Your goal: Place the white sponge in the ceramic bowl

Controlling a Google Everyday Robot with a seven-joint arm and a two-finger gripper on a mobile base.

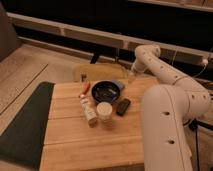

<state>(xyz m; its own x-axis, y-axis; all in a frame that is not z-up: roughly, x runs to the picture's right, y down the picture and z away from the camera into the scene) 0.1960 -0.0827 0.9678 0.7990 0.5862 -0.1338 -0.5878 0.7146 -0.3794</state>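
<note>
The ceramic bowl (106, 92) is dark, glossy and shallow, and sits at the far middle of the wooden table (75, 145). The white sponge (119, 84), a small bluish block, lies against the bowl's far right rim. My gripper (131, 77) hangs at the end of the white arm (152, 60), just right of the sponge and a little above the table's far edge. It is open with nothing in it.
In front of the bowl stand a cream cup (104, 110) and a tall cream carton (89, 111), with a small dark object (123, 106) to their right. A red item (84, 89) lies left of the bowl. A chair (97, 72) stands behind the table, and a dark mat (22, 127) lies to its left. My white body (172, 125) fills the right.
</note>
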